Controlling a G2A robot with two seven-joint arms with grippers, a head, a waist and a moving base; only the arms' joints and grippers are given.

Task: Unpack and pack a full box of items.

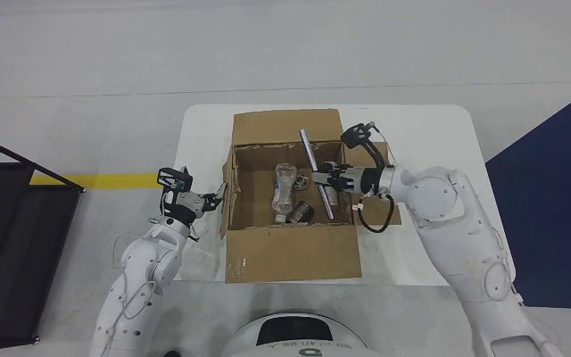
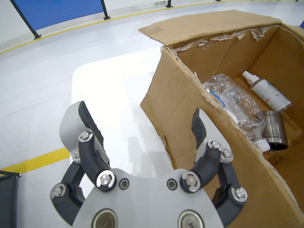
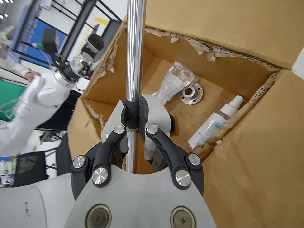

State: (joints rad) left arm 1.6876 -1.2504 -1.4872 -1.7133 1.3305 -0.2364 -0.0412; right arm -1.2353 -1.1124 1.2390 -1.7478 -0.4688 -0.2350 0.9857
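Note:
An open cardboard box stands in the middle of the white table. Over its right side my right gripper is shut on a long shiny metal rod, held above the box. On the box floor lie a crushed clear bottle, a white spray bottle, a metal cylinder and a round metal flange. My left gripper hangs open and holds nothing, just outside the box's left wall.
The box flaps are folded outward with torn edges. Bare tabletop lies left of the box and at the far right corner. A black rack stands on the floor beyond the table's left edge.

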